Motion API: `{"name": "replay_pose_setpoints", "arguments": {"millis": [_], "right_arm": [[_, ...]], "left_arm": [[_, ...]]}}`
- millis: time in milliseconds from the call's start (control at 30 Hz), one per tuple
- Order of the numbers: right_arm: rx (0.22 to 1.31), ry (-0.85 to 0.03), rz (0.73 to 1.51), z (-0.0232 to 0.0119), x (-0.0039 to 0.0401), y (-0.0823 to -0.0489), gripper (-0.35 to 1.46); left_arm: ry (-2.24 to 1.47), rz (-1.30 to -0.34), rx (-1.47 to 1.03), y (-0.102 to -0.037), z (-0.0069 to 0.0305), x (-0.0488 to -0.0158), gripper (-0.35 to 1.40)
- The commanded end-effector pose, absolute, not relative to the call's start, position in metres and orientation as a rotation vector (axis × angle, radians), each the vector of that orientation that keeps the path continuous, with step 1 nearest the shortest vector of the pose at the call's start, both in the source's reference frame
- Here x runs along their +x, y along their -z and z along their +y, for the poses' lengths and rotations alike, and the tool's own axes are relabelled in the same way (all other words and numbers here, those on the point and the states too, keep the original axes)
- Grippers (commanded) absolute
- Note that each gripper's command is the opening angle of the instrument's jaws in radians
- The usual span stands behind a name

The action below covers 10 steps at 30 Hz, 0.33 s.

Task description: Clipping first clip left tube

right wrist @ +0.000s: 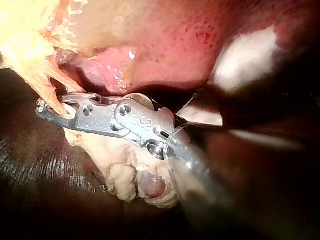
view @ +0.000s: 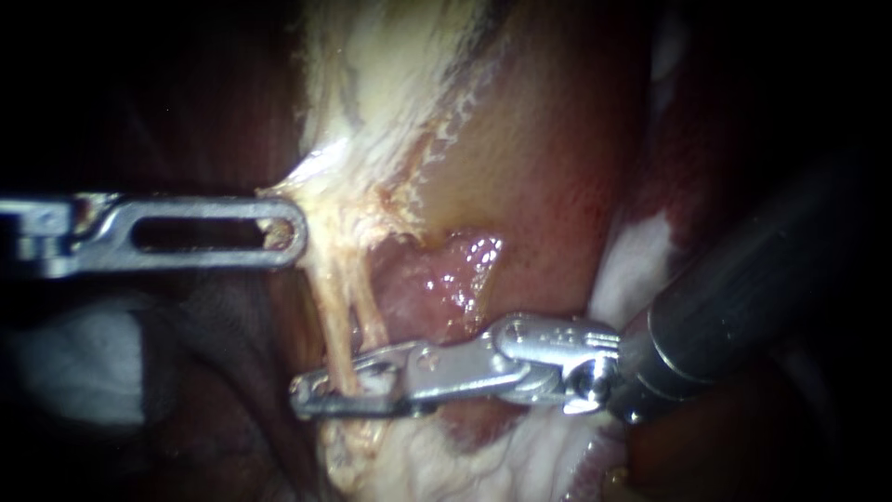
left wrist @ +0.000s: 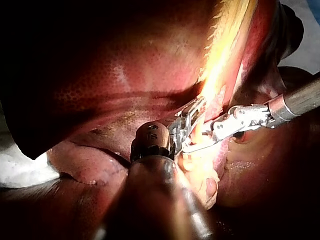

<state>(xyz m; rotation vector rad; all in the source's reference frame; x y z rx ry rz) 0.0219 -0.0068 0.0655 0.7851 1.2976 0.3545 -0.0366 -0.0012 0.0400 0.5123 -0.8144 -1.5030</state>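
The liver [left wrist: 125, 85] forms the dark backdrop behind the left tube [view: 336, 321], which serves as the reference for every position below. The pale tissue [view: 321, 186] fans out at the upper end of the left tube. The left tube itself is a thin pale strand whose long axis runs steeply down the endoscope view. The right tube [view: 373, 316] lies just beside it.

The right instrument [view: 302, 395] is the nearer arm. Its shaft enters from the upper right and its tool lies across the left tube, roughly square to the tube's axis. The tool is released: a narrow gap shows between the jaws, the left tube passes through it, and the tips reach just beyond the tube.

The left instrument [view: 293, 231] enters level, and its tool is clenched on the pale tissue above the left tube, apparently keeping the tube taut.

Closure appears to depend on this square crossing. Whether the right tube lies clear of the jaws cannot be told.
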Motion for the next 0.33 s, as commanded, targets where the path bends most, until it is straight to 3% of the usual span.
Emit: {"name": "replay_pose_setpoints", "arguments": {"millis": [33,333], "right_arm": [[0.785,-0.353,1.298,-0.0069,0.022,-0.0655,-0.35],[0.79,-0.356,1.293,-0.0069,0.0219,-0.0655,-0.35]], "left_arm": [[1.503,-0.815,0.512,-0.04,-0.0012,-0.0366,-0.35],[1.503,-0.815,0.512,-0.0401,-0.0012,-0.0366,-0.35]]}}
